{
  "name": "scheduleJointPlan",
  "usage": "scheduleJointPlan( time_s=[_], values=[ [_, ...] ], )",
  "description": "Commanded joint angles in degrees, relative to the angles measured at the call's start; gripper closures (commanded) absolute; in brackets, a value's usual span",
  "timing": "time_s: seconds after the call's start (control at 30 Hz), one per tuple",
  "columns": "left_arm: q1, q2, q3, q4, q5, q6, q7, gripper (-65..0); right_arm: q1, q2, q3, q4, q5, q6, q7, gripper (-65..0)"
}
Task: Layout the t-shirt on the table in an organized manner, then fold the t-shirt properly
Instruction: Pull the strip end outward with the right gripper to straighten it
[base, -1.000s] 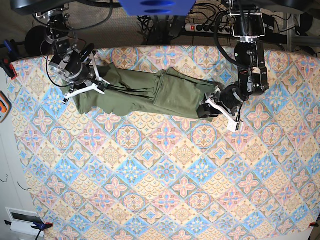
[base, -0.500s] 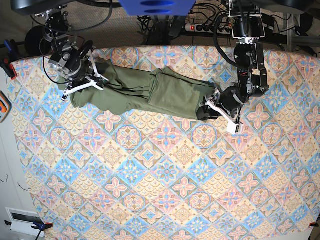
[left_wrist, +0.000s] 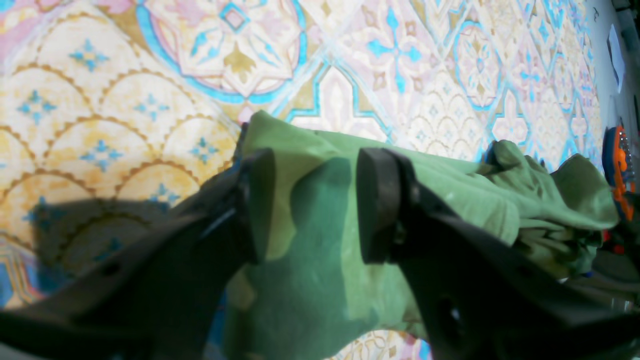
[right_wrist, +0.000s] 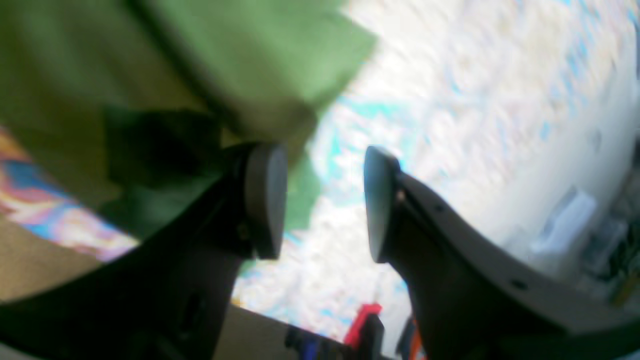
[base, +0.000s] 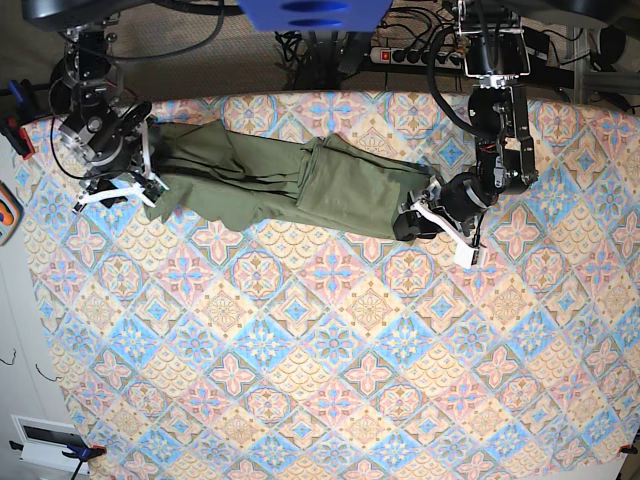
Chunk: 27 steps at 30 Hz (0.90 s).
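left end effector (left_wrist: 315, 205) parted astride t-shirt (left_wrist: 450, 200)

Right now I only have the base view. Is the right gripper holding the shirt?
Observer: No. In its wrist view the right gripper stands open, with mostly table showing between the pads. The shirt lies off to one side. That view is blurred.
Operator: And the left one?
Observer: The left gripper is open too. Its pads stand apart over the shirt's end, with green cloth showing in the gap, not pinched.
Operator: Is that end flat?
Observer: Near the pads it is fairly flat. Farther along, the cloth is bunched in folds.
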Motion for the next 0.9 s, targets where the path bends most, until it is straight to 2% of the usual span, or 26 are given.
scheduleJointPlan(
  time_s=[0.0, 0.17, 0.27, 0.37, 0.5, 0.57, 0.7, 0.87],
  values=[
    [-0.9, -0.3, -0.2, 0.9, -0.7, -0.3, -0.8, -26.2, 0.9, 0.7, 0.9, 1.2, -0.2, -0.3, 0.7, -24.3],
    [-0.9, -0.3, -0.2, 0.9, -0.7, -0.3, -0.8, -26.2, 5.2, 0.0, 1.1, 1.1, -0.2, -0.3, 0.5, -24.3],
    [-0.9, -0.3, -0.2, 0.9, -0.7, -0.3, -0.8, -26.2, 8.4, -3.7, 1.1, 1.0, -0.2, -0.3, 0.2, -23.9],
    [-0.9, -0.3, -0.2, 0.9, -0.7, -0.3, -0.8, -26.2, 11.1, -6.4, 0.5, 0.8, -0.2, -0.3, 0.2, -18.1],
    [-0.7, -0.5, -0.2, 0.9, -1.0, -0.3, -0.8, -26.2, 13.4, -10.2, 0.4, 0.2, -0.3, -0.3, 0.2, -5.0],
    [-0.7, -0.5, -0.2, 0.9, -1.0, -0.3, -0.8, -26.2, 14.7, -10.9, 0.1, -2.3, -0.3, -0.3, 0.2, -1.4],
    [-0.8, -0.4, -0.2, 0.9, -1.0, -0.3, -0.8, -26.2, 17.1, -10.9, -3.5, -7.2, -0.4, -0.3, 0.2, -1.1],
    [-0.9, -0.4, -0.2, 0.9, -1.0, -0.3, -0.8, -26.2, 14.9, -10.7, -4.2, -9.1, -0.4, -0.3, 0.1, -1.0]
  ],
)
